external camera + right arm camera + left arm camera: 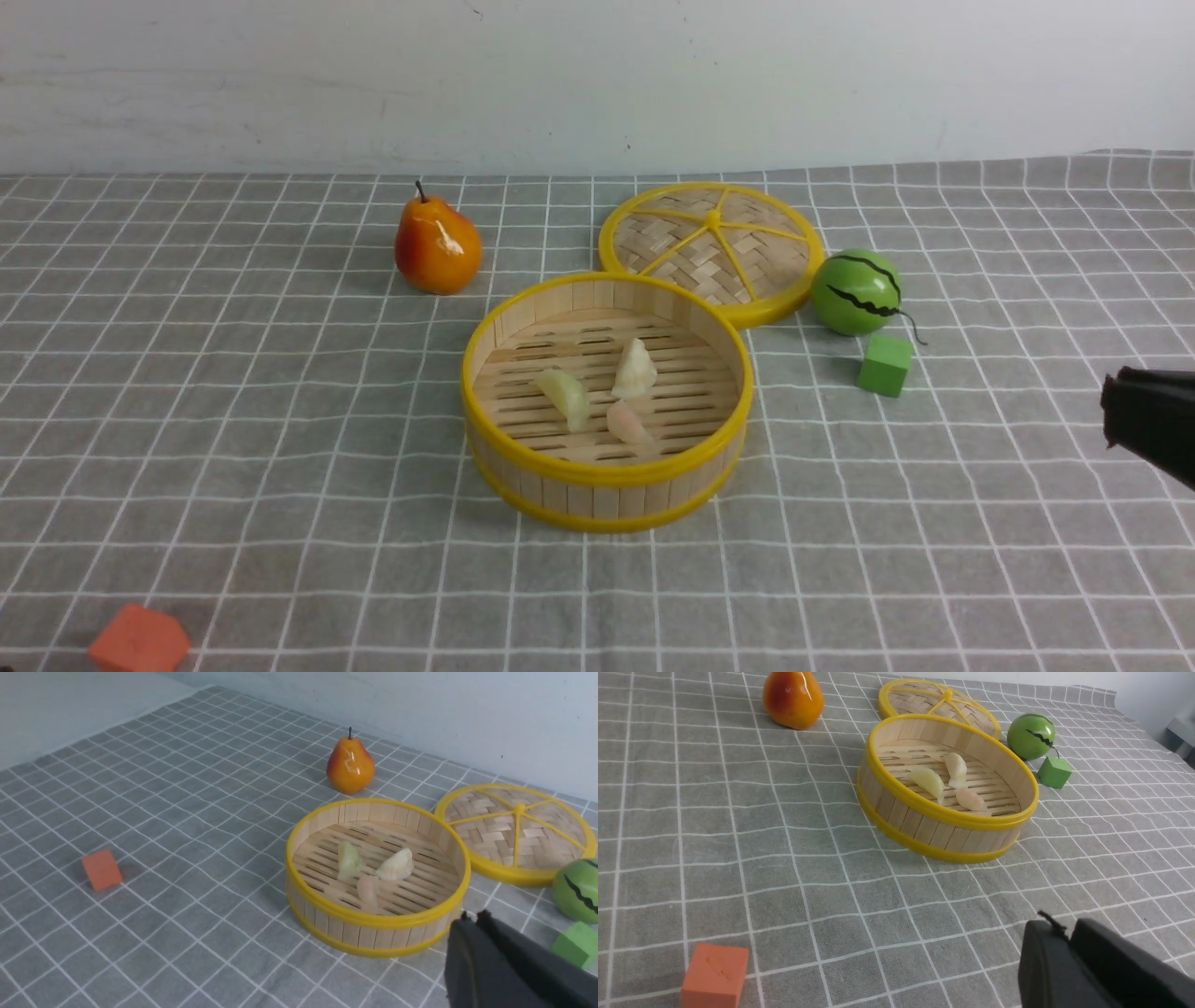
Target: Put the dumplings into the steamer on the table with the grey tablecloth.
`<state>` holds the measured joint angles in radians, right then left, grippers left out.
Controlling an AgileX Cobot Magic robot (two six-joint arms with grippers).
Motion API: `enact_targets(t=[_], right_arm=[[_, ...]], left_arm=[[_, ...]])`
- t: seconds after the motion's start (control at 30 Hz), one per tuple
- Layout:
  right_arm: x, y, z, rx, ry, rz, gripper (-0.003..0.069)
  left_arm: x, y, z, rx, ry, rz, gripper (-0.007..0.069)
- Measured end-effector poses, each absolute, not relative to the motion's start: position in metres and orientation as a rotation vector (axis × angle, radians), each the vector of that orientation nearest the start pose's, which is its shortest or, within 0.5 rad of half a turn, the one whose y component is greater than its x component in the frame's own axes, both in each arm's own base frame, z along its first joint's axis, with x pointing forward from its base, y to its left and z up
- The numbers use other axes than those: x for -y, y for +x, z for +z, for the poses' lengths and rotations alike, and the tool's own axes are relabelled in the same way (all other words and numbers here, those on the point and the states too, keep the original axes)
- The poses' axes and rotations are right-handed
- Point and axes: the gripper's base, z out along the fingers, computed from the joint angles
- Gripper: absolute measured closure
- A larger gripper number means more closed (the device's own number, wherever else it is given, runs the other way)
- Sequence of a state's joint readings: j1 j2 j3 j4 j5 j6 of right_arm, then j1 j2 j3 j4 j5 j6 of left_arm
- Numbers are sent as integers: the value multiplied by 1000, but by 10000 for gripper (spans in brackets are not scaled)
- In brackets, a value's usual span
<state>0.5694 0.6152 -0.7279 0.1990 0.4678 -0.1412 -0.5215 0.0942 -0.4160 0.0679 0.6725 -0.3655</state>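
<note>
Has dumplings (635,370) in steamer (607,473), short of tabletop (308,467)'s far edge, likely as goal; shows right gripper (474,914) closed, can't tell left gripper (1066,924).

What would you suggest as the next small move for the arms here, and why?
Probably draw the right gripper back from the table, leaving the steamer undisturbed: the whitish, green and pink dumplings all lie inside it, so nothing seems left to place.
</note>
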Motion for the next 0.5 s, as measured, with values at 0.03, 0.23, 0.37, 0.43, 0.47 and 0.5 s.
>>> enact_targets(t=[0.03,0.23,0.37,0.43,0.47,0.5], right_arm=[[-71,97,365,-1782,-560,493,678],[-69,101,340,-1728,-566,415,681],[-53,94,301,-1639,-460,362,681],[-41,90,280,-1633,-349,328,681],[-34,87,269,-1641,-288,309,681],[-27,83,254,-1664,-216,282,681]], left_arm=[[12,29,284,-1861,165,-544,554],[12,29,284,-1862,165,-543,549],[12,29,284,-1862,165,-543,547],[12,29,284,-1862,165,-543,547],[12,29,284,-1863,165,-543,547],[12,29,284,-1863,165,-543,547]])
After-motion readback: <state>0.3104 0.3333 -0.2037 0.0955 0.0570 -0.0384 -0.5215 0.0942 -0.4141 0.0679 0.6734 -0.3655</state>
